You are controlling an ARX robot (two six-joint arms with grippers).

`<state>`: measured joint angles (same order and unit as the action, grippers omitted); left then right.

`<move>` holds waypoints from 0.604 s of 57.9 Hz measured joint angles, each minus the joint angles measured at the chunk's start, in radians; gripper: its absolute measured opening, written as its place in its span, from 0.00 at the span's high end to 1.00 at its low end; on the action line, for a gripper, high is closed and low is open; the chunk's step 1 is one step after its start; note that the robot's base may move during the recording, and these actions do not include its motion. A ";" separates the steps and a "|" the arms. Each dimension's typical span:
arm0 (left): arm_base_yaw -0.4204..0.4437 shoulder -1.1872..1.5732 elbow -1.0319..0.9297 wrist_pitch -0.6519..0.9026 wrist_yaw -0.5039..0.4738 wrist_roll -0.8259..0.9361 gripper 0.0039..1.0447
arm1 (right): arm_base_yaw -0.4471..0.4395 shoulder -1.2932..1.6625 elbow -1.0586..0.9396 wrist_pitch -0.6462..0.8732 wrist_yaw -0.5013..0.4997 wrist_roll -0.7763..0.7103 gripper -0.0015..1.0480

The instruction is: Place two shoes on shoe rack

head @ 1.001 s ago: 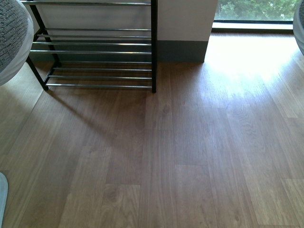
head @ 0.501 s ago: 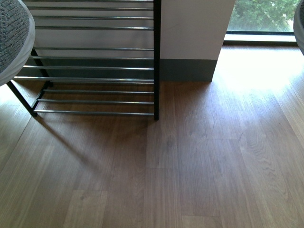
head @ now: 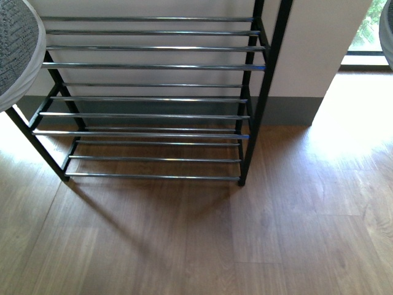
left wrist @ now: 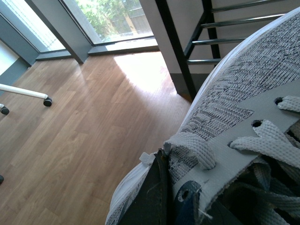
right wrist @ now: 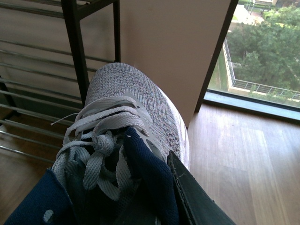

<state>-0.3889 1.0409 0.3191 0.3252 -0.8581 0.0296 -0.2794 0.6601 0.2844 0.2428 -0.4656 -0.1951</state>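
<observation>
Both shoes hang in the air, off the rack (head: pixel 153 66), which stands on the wood floor (head: pixel 184 246) against a white wall (head: pixel 307 49) with grey skirting (head: pixel 288 110). The left shoe (head: pixel 13 49) covers the rack's upper left corner in the front view. The right shoe (head: pixel 388 31) peeks in at the far edge, by the window (head: pixel 368 31). The left gripper (left wrist: pixel 166 206) is clamped on its shoe's collar, and the right gripper (right wrist: pixel 161 206) likewise. A chair castor (left wrist: pixel 47 101) sits well apart.

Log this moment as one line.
left fingers: holding left shoe | right fingers: holding right shoe | rack: ahead, visible tiers bare
</observation>
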 joint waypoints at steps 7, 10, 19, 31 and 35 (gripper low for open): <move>0.000 0.000 0.000 0.000 0.000 0.000 0.99 | 0.000 0.000 0.000 0.000 -0.002 0.000 0.99; 0.003 0.000 0.000 0.000 -0.004 0.000 0.99 | 0.000 0.000 0.000 0.000 -0.003 0.000 0.99; 0.003 0.000 -0.001 0.000 -0.008 0.000 0.99 | 0.003 0.000 0.000 0.000 -0.009 0.000 0.99; 0.003 0.000 -0.003 0.000 -0.002 0.000 0.99 | 0.002 0.001 -0.001 0.000 -0.002 0.000 0.99; 0.003 0.000 -0.003 0.000 -0.002 0.000 0.99 | 0.002 0.001 -0.001 0.000 0.002 0.000 0.99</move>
<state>-0.3862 1.0409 0.3164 0.3252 -0.8600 0.0296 -0.2771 0.6609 0.2836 0.2424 -0.4637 -0.1955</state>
